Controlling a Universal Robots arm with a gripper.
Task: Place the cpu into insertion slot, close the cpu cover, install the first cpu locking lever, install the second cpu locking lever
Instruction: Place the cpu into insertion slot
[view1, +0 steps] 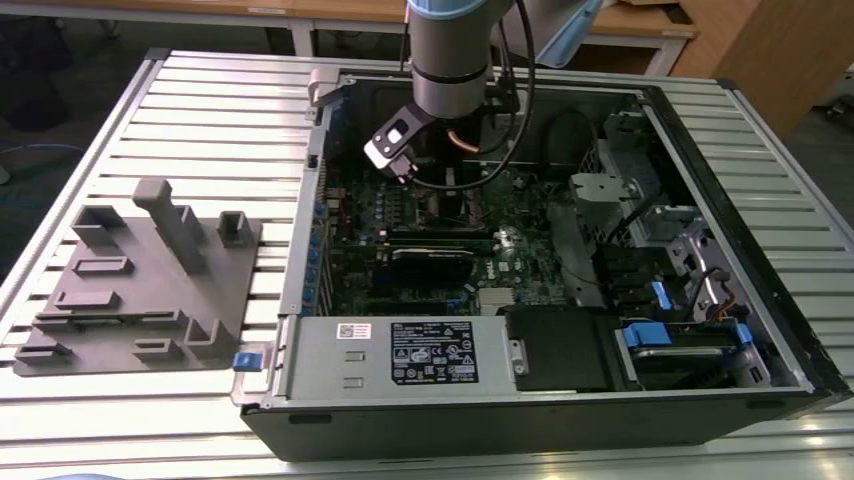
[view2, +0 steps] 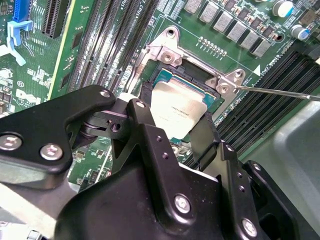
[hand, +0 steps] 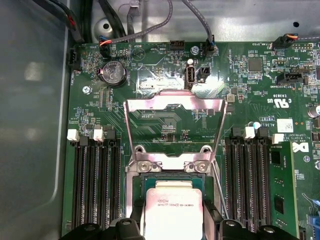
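Green motherboard, cpu cover flipped up, claw snug on cpu edges.

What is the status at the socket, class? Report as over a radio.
Report: gripper shut on the cpu, low in the insertion slot. The cpu cover is open. One locking lever out aside; nothing blocking.

Grey fixture block, slatted table, labelled power supply, coin battery
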